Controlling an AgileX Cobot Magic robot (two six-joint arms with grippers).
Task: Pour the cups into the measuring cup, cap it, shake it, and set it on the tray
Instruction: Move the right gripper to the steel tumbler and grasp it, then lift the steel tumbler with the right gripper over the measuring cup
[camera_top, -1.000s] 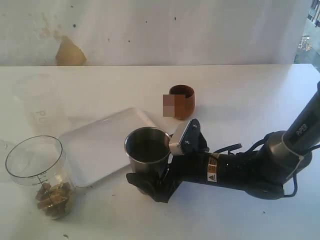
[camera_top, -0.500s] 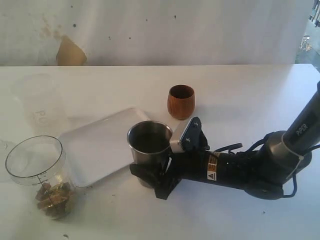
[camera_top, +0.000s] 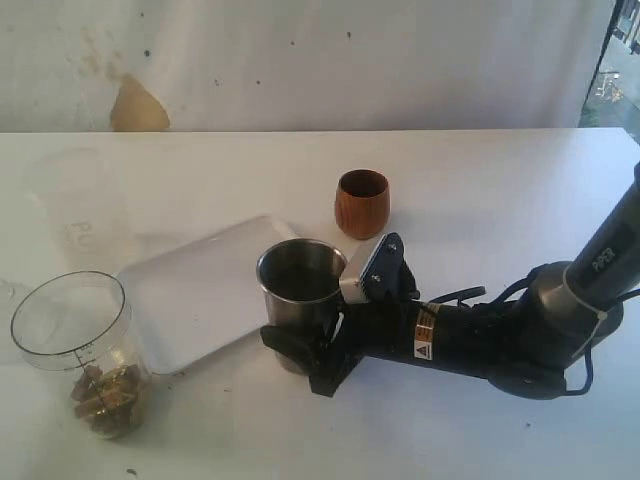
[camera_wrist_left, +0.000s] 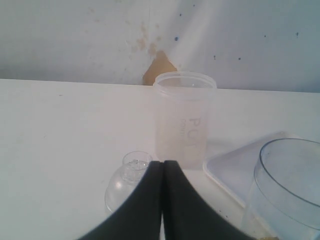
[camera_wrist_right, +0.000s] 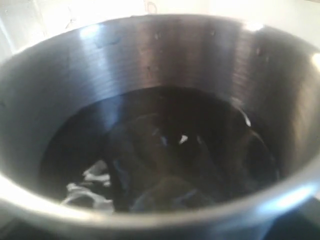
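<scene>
Brown pieces (camera_top: 108, 398) in measuring cup (camera_top: 72, 340); tumbler (camera_top: 300, 292) in jaws of right gripper (camera_top: 306, 362)

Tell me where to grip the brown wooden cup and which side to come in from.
Grip the wooden cup across its rounded wall, just below the rim. It stands upright, mouth open, so a side grip probably suits pouring. Come from the right of the exterior view: the steel tumbler and the right end effector crowd its near side.

The tapered stainless-steel tumbler (camera_top: 300, 285) fills the right tool (camera_top: 300, 354). Just ahead of it lies the flat white rectangular tray (camera_top: 200, 295); the small brown wooden cup (camera_top: 362, 203) stands near one side. On the opposite side, bare desk (camera_top: 300, 440).
</scene>
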